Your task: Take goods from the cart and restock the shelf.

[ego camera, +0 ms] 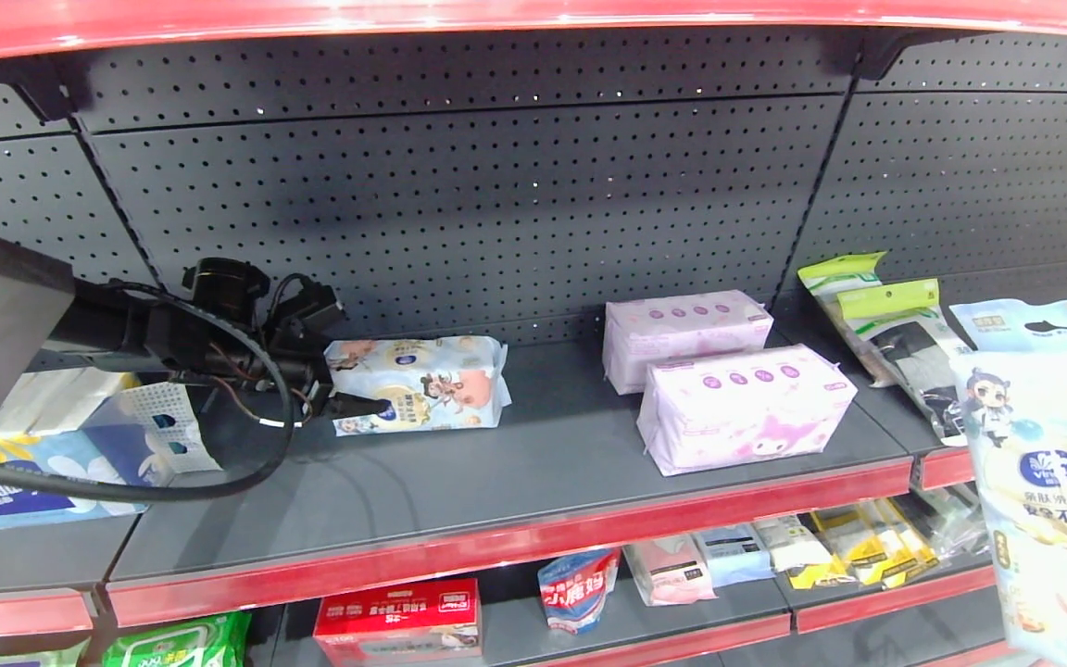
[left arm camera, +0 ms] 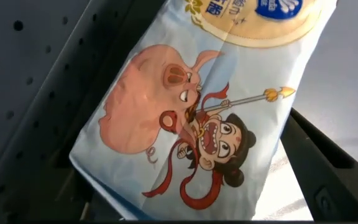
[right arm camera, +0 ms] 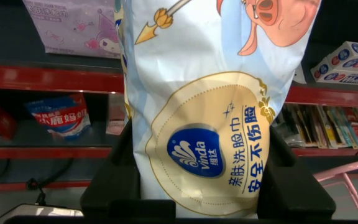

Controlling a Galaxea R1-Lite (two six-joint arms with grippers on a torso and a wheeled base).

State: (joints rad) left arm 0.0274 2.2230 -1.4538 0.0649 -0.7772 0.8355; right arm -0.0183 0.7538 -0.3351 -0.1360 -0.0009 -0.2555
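Right hand [right arm camera: 201,171] was clamped on an upright cartoon tissue pack [ego camera: 1043,482] at 4 o'clock in the head view, in front of the shelf [ego camera: 496,482]. On that shelf, a front pink pack [ego camera: 742,408] and rear pink pack [ego camera: 682,333] lay at 3 o'clock. Left hand [ego camera: 339,384] sat at 9 o'clock against a matching pack [ego camera: 422,380] lying flat; whether it gripped, I could not tell.

Left gripper [left arm camera: 194,177]: could not tell whether jaws were open or clamped; right gripper [right arm camera: 201,171]: jaws clamped.
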